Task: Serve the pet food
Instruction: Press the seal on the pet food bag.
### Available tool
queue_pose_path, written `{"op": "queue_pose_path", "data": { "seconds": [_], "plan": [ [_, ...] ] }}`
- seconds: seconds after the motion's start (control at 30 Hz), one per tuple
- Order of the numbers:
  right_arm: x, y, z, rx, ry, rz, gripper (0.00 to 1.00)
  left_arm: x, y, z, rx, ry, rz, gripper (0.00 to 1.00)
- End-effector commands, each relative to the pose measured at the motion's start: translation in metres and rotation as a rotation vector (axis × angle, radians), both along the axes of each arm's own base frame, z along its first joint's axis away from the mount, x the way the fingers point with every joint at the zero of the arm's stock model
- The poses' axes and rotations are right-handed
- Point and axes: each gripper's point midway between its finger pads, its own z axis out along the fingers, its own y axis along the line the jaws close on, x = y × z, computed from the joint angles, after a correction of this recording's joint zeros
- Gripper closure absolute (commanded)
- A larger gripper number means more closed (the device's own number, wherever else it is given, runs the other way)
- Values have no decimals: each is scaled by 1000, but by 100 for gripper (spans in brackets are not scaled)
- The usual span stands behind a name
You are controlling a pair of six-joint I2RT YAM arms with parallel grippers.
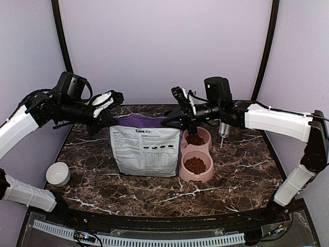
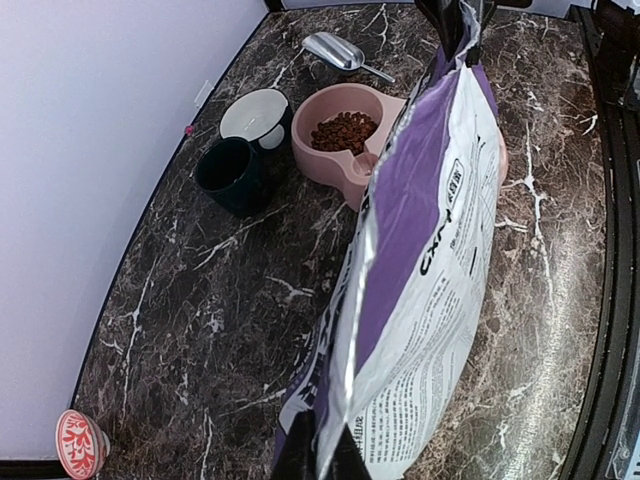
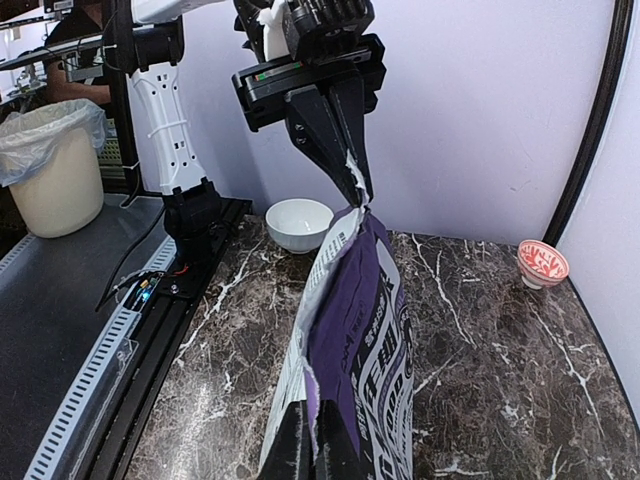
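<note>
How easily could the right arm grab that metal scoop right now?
Probably not yet: the scoop lies close by, but its fingers are pinching a corner of the bag and must let go first.

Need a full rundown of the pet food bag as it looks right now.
The bag is a glossy, plastic-looking pouch. It is purple along the top and sides, and its grey-white front panel carries dark print. It stands upright, base down, on the marble table and is slightly creased. The left gripper pinches its top left corner and the right gripper its top right corner, both shut on the upper edge. A pink double bowl sits close on its right; contact is unclear.
</note>
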Motion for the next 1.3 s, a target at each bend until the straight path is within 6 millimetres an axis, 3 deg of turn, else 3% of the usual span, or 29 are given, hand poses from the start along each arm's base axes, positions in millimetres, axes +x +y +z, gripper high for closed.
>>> {"op": "queue_pose_path", "data": {
  "seconds": [0.0,0.13,0.3,0.9,1.1,1.27],
  "plan": [
    [-7,-9,21,48,-29,20,100,-3,-1,33,-67,-64,-17,100],
    [-6,-9,21,51,-31,21,100,-9,-10,37,-93,-31,-67,78],
    [-6,-8,22,53,-28,22,100,-10,-23,34,-110,-8,-129,70],
    [-5,-7,24,65,-27,26,100,-4,-79,32,-202,131,-318,71],
    [-7,-9,22,64,-25,22,100,-7,-89,21,-187,169,-347,70],
    [-6,-8,19,68,-20,20,100,-6,-97,18,-193,185,-366,78]
  ]
}}
